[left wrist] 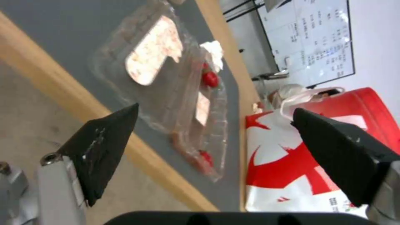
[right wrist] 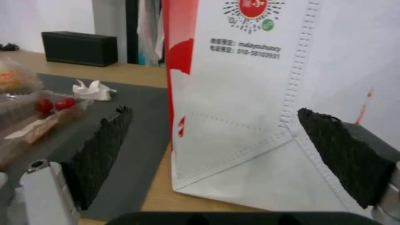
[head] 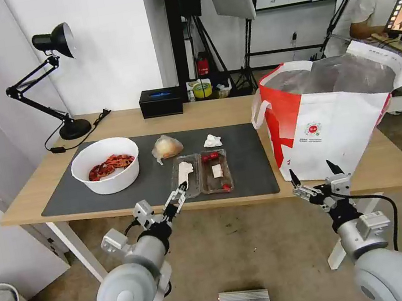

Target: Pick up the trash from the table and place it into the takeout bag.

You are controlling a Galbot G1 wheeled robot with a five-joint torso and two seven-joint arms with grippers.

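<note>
Four scraps lie on the mat: bowl (head: 106, 166), small bag (head: 166, 148), tissue (head: 212, 141), clear tray (head: 200, 173), beside the takeout bag (head: 330, 114). Left gripper (left wrist: 214, 120) gapes empty before the tray's near edge; right gripper (right wrist: 214, 122) gapes empty facing the bag.

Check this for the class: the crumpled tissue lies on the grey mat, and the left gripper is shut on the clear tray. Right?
Not quite. The head view shows the crumpled tissue on the grey mat, but the left gripper is open, short of the clear tray.
</note>
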